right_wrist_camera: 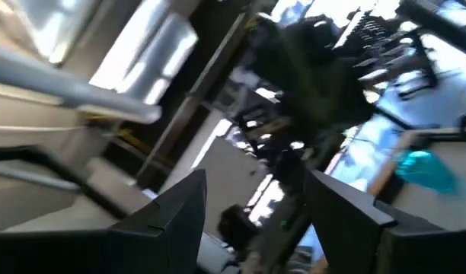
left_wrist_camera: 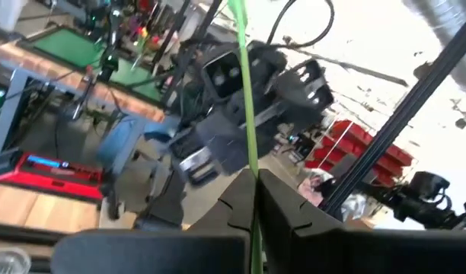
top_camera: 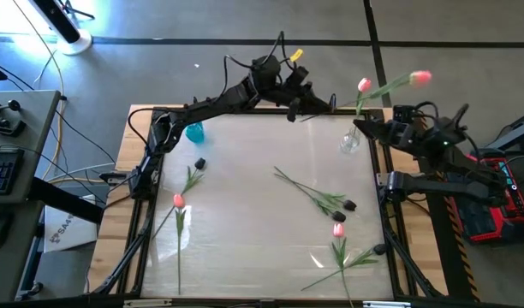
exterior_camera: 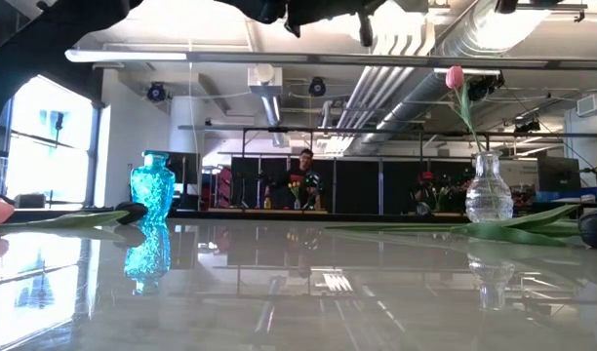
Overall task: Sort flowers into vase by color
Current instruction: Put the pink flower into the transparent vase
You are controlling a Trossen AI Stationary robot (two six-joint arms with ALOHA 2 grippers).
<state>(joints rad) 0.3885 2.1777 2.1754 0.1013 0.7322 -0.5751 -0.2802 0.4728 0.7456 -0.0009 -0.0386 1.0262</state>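
High view: the left gripper (top_camera: 306, 107) is hanging over the far edge of the table (top_camera: 245, 214), its fingers pressed together on the green stem of a pink tulip (top_camera: 420, 78) whose head is reaching out past the table's far right corner. A clear glass vase (top_camera: 349, 141) is standing near that corner with another pink tulip (top_camera: 364, 85) rising from it; a blue vase (top_camera: 194, 132) is standing near the far left corner. The remaining flowers are lying flat on the table: a dark tulip (top_camera: 199, 163) and a pink tulip (top_camera: 178, 201) on the left, a dark pair (top_camera: 343, 205) at centre right, and a pink one (top_camera: 338, 230) crossed with another dark one just in front of them. The right gripper (top_camera: 365, 127) is moving high up near the clear vase.

Low view: the blue vase (exterior_camera: 152, 189) is showing at left, the clear vase (exterior_camera: 488, 190) at right with its pink bud (exterior_camera: 455, 76) upright above it. A person (exterior_camera: 303, 178) is standing in the room beyond.

Left wrist view: the thin green stem (left_wrist_camera: 247, 114) is running up from between the shut fingers (left_wrist_camera: 286, 209).

Right wrist view: the two dark fingers (right_wrist_camera: 176, 209) are standing well apart, gripping nothing; the blue vase (right_wrist_camera: 425, 169) is showing beyond.
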